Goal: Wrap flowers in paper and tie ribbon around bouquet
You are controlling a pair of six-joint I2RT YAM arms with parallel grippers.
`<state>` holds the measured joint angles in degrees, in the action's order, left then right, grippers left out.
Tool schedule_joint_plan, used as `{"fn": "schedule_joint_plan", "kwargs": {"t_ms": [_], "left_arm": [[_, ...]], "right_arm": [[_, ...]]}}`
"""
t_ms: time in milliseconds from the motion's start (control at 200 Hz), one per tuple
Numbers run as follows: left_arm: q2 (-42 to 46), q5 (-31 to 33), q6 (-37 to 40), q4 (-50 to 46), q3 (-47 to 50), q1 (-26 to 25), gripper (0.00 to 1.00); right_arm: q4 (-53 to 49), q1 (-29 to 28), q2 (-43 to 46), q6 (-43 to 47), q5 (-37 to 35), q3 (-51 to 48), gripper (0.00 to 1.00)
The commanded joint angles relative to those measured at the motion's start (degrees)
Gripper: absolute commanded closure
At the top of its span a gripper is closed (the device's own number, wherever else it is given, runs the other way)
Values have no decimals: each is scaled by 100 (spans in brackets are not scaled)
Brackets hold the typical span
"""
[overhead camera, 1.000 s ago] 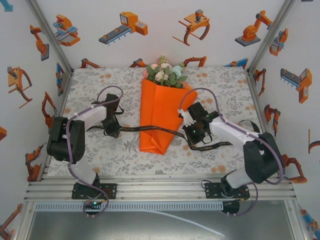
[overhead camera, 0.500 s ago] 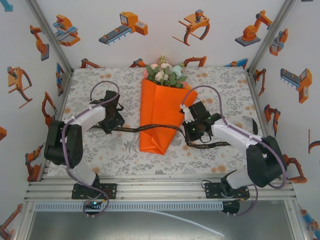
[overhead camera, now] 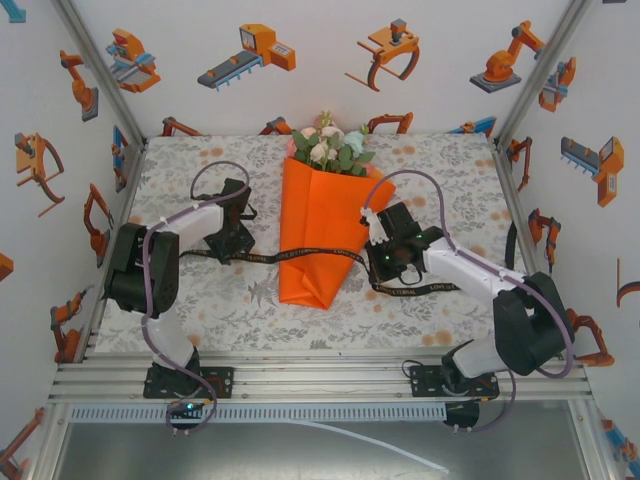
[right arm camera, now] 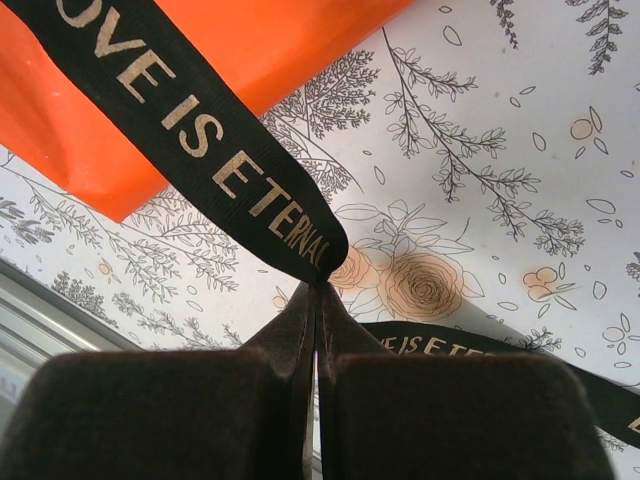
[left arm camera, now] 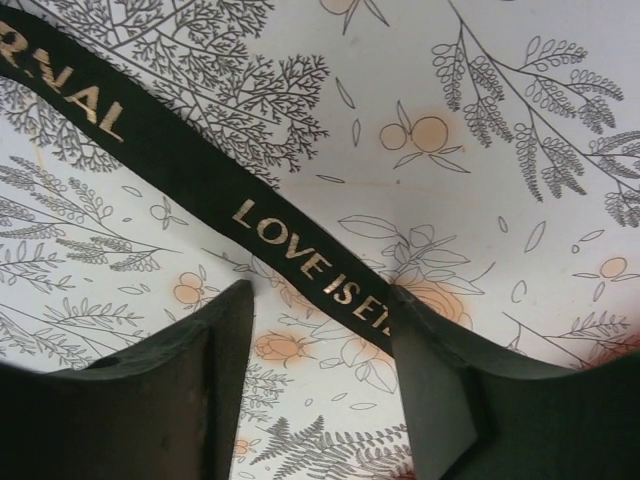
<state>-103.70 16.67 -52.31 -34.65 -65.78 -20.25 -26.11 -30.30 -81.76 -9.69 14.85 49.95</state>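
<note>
Across the bouquet (overhead camera: 322, 215), near its lower end, the ribbon (overhead camera: 312, 254) lies in a slack curve. The right gripper (right arm camera: 318, 300) pinches it closed; the left gripper (left arm camera: 320, 330) straddles it, jaws apart. The left should clamp squarely before either pulls, keeping tension even.

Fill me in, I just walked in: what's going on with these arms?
Two robot arms are tying up a bouquet. The flowers sit in an orange paper cone, and the black ribbon lies across it, not yet tied. The right claw is shut on the ribbon beside the cone. The left claw is open over the ribbon's other side.
</note>
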Motion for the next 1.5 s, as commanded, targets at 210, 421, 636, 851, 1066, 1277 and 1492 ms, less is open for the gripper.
{"fn": "schedule_joint_plan", "kwargs": {"t_ms": [210, 421, 636, 851, 1066, 1277, 1492], "left_arm": [[-35, 12, 72, -94, 460, 14, 98], [1304, 88, -248, -658, 1355, 39, 100], [2254, -11, -753, -911, 2257, 24, 100], [1952, -120, -642, -740, 2258, -9, 100], [1453, 136, -466, -603, 1989, 4, 100], [1116, 449, -457, -557, 1829, -31, 100], [903, 237, -246, -307, 1541, 14, 100]], "right_arm": [[79, -46, 306, -324, -68, -241, 98], [464, -116, 1040, -1425, -18, -1319, 100], [598, -520, 1972, -2243, 139, -2347, 100], [91, -523, 1612, -2159, -534, -2087, 100], [-316, -522, 1199, -2574, -1545, -1851, 100], [-611, -528, 963, -2977, -2191, -1706, 100], [-650, -525, 953, -3109, -2663, -1407, 100]]}}
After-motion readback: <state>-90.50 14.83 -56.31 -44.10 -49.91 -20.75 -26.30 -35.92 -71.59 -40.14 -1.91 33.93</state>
